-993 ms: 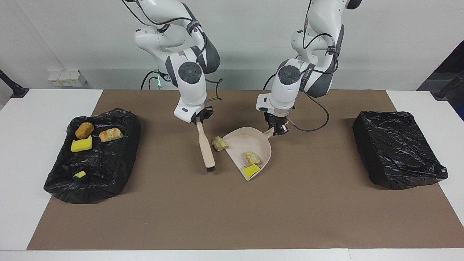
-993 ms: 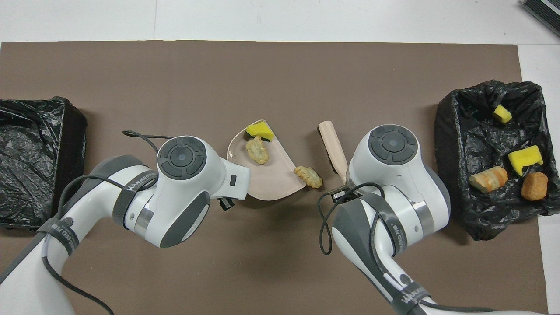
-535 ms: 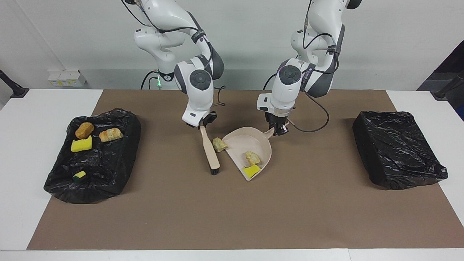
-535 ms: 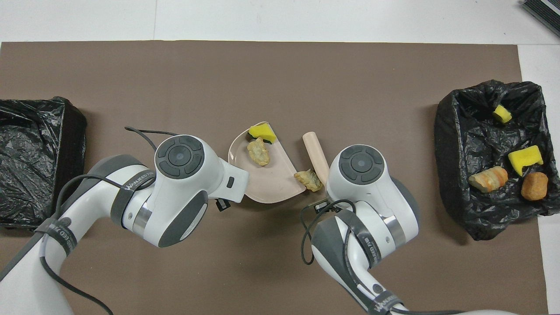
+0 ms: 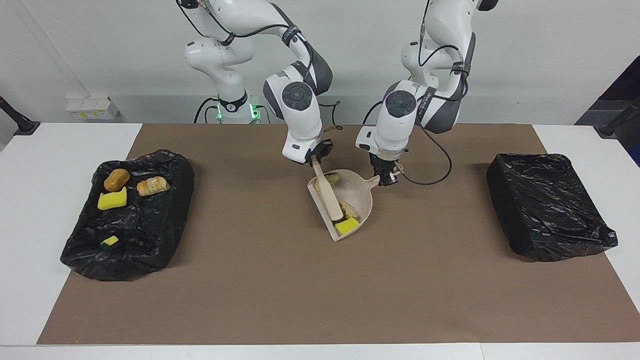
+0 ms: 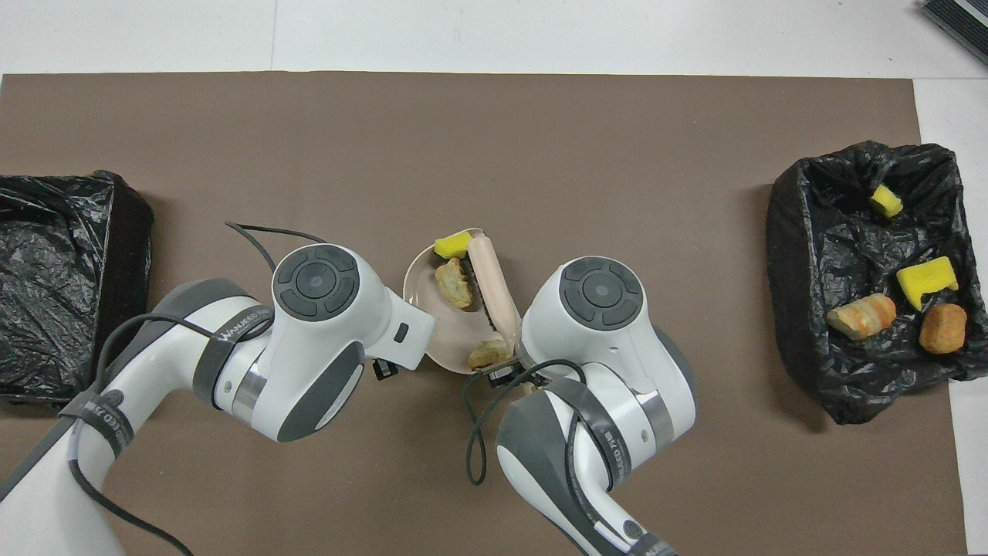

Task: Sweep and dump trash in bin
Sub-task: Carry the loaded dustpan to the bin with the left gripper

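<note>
A beige dustpan [image 5: 357, 193] [image 6: 426, 279] rests on the brown mat at mid-table. My left gripper [image 5: 385, 179] is shut on its handle. My right gripper [image 5: 316, 160] is shut on the handle of a beige brush [image 5: 327, 195] [image 6: 494, 289], which slants over the pan with its bristles down inside it. Three pieces of trash lie in the pan: a yellow sponge bit [image 5: 346, 226] [image 6: 453, 245], a beige chunk [image 5: 351, 209] [image 6: 454, 282] and another beige chunk [image 5: 330, 178] [image 6: 488, 354]. In the overhead view both grippers are hidden under their wrists.
A black-lined bin [image 5: 167, 220] [image 6: 795, 255] at the right arm's end holds an orange-brown lump [image 5: 116, 179], a beige chunk [image 5: 152, 186] and two yellow sponge bits [image 5: 112, 200]. Another black-lined bin [image 5: 545, 205] [image 6: 62, 286] sits at the left arm's end.
My right gripper swept the brush toward the left arm's end, pushing the beige chunk from the pan's mouth into the pan. The brush now lies over the pan, which turned slightly.
</note>
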